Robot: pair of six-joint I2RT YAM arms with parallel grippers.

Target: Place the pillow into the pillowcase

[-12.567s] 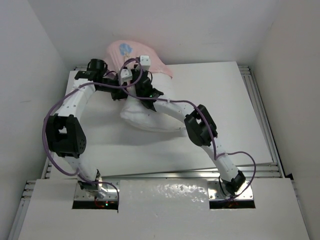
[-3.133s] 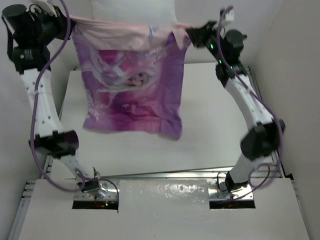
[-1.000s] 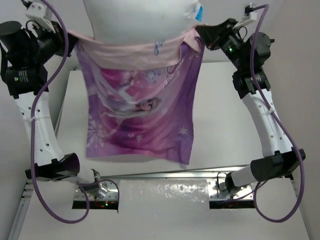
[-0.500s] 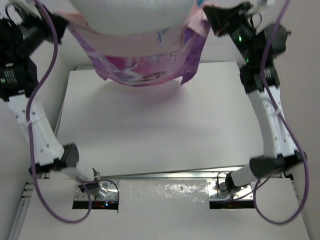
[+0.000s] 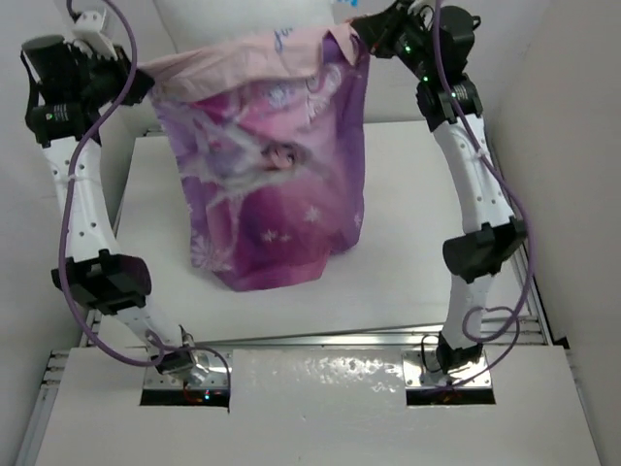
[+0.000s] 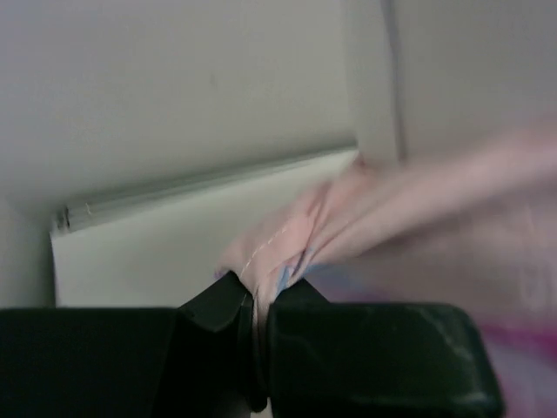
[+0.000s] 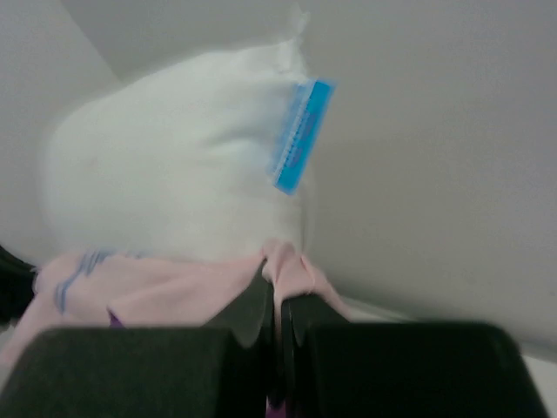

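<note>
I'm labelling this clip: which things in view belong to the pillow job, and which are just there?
Job: pillow, pillowcase, left gripper, right gripper, both pinching the pillowcase's rim.
Just there: table, walls.

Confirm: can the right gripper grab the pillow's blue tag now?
Probably not: the right gripper is shut on the pillowcase rim; the blue tag is near, but its jaws are full.

White table (image 5: pixel 398 252) with a metal rail (image 5: pixel 320 338) at its near edge, pillowcase (image 5: pixel 262 184) bottom low over it, contact unclear.
</note>
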